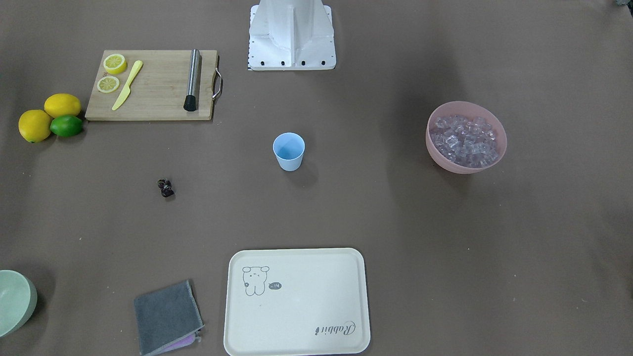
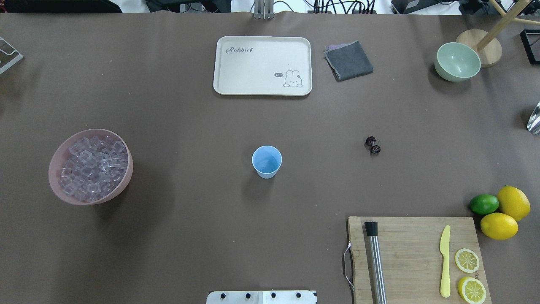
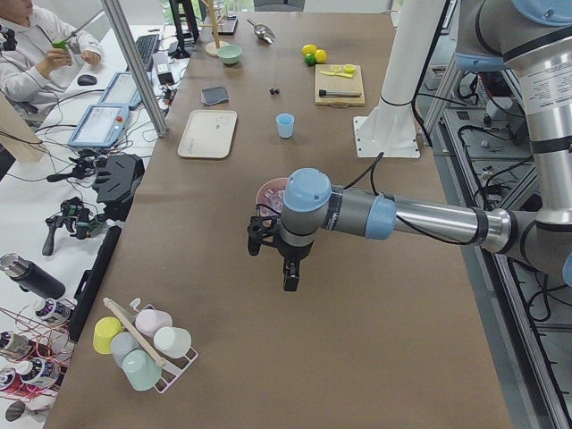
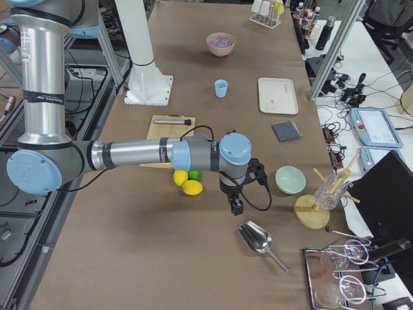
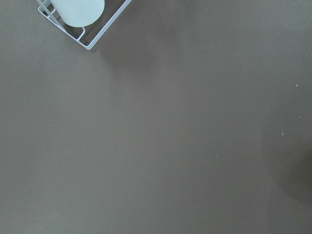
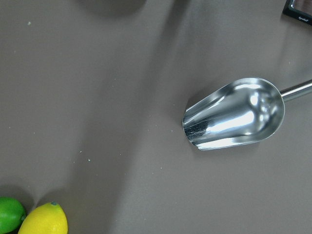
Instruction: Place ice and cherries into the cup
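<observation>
Nothing of the task looks done yet. The small light-blue plastic cup (image 2: 266, 161) stands upright near the middle of the brown desk (image 2: 190, 236), and its inside shows only bare blue, with no ice and no fruit. The ice (image 2: 93, 166), a heap of small clear cubes, lies in the round pink bowl (image 2: 90, 201), well off to the robot's left of the cup. The cherries (image 2: 372, 145), a tiny cluster of dark, glossy red fruits, lie loose on the desk to the robot's right of the cup, well apart from it. Both arms are out at the ends of the desk, far from all three. The left hand (image 3: 290, 279) hangs over bare desk on the far side of the pink bowl from the cup. The right hand (image 4: 237, 208) hangs well above the desk near a shiny metal scoop (image 6: 234, 114) and the yellow lemons (image 4: 191, 188). Each hand shows only in a side view, but both are wide open and hold nothing. Both halves of the job seem left to do: getting ice from the bowl into the cup, for which the scoop looks the likely tool, and picking the cherries off the desk and dropping them in.
</observation>
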Controlling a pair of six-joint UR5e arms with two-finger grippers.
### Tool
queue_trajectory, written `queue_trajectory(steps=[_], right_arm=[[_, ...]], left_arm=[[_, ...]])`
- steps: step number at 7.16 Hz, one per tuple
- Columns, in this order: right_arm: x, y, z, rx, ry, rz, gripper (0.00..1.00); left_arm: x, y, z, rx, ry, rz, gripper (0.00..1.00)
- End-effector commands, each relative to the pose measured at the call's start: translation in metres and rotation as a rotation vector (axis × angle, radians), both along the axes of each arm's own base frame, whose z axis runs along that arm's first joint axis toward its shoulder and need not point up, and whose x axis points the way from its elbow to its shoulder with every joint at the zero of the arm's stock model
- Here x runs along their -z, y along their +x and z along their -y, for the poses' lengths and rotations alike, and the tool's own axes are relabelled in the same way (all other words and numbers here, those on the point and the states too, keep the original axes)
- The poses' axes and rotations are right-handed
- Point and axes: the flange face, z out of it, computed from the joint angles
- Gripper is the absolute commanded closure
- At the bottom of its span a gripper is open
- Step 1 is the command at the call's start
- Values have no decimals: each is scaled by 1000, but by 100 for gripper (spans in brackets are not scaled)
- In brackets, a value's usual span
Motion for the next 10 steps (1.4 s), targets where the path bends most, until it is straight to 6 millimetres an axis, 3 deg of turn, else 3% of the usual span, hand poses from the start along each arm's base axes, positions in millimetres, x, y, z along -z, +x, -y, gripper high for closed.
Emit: queue_trajectory(steps=[1,4,8,10], right_arm=[[0,-6,0,13,0,5,0],[1,-7,0,18,5,9,0],[6,-18,1,40,13,11,0],[6,-19,-1,43,16,11,0]], left_arm=[[1,1,0,0,-4,-9,2],[-6,2,0,0,-18,-5,2],[2,2,1,-2,15,-8,2],[-7,2,-2,5,-9,-9,2]])
